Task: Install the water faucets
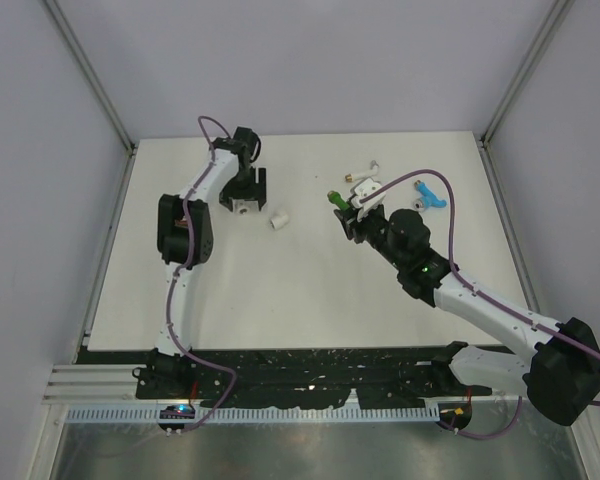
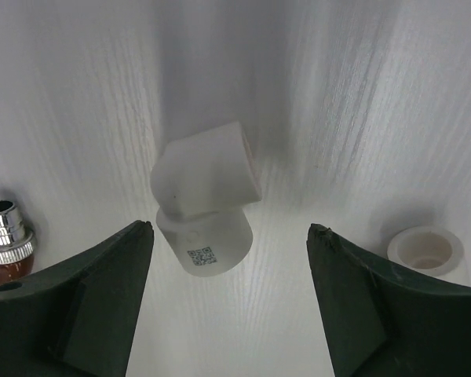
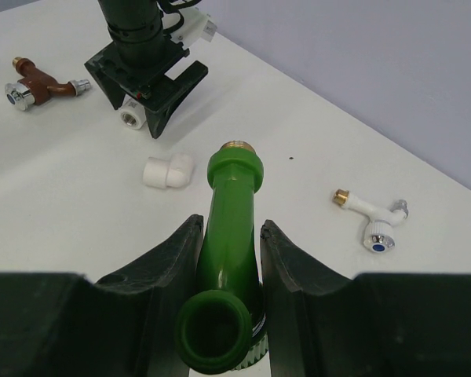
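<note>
Jaws of the right pincer (image 3: pixel 229 236) are clamped on the green plastic T-shaped water faucet (image 3: pixel 235 184), its brass-coloured threaded end pointing away. The left pincer (image 2: pixel 231 229) hangs with jaws apart astride a stubby white plastic elbow fitting (image 2: pixel 208 196) on the white tabletop (image 1: pixel 300 290), the brown plastic faucet (image 3: pixel 41 86) just beside it. The white plastic faucet (image 3: pixel 370 216) and blue plastic faucet (image 1: pixel 432 195) lie near the right pincer.

White table (image 1: pixel 280 290) scattered with small plumbing parts.
White elbow fitting (image 2: pixel 208 204), second white elbow fitting (image 1: pixel 278 219) and brown faucet (image 3: pixel 31 88) lie left; white faucet (image 1: pixel 365 177) and blue faucet (image 1: pixel 432 195) right.
</note>
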Robot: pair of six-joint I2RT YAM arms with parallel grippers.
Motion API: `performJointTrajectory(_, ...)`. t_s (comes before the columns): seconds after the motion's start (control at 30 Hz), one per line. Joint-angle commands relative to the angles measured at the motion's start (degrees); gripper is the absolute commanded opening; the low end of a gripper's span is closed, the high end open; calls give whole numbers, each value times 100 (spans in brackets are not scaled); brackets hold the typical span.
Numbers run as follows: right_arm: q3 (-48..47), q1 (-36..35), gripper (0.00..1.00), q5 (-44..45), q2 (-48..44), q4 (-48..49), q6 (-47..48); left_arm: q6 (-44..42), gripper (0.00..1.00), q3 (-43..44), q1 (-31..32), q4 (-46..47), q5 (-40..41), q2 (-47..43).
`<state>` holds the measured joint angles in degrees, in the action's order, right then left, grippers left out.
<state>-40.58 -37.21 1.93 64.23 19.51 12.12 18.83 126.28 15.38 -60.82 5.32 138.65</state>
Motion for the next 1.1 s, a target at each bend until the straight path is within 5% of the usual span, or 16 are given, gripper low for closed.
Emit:
performJointTrajectory(0.0,-12,3,5,-18,-95,501,45,270,80,222,-35,-79,-233,92)
performJointTrajectory(0.23,6,3,5,-106,-103,528,36,534,61,196,-184,-53,-374,110)
performJointTrajectory(0.37,6,12,5,-106,-112,528,36,534,28,-190,-175,131,-497,-100)
performJointTrajectory(0.47,-3,-5,5,-106,-138,519,36,595,11,-760,-175,263,-506,-469)
performJointTrajectory(0.83,32,3,5,-351,-261,545,19,1430,13,-5549,9,2230,-706,-3790)
performJointTrajectory(1.07,59,-14,5,-483,-297,572,-17,2107,28,-7133,281,2996,-1051,-4759)
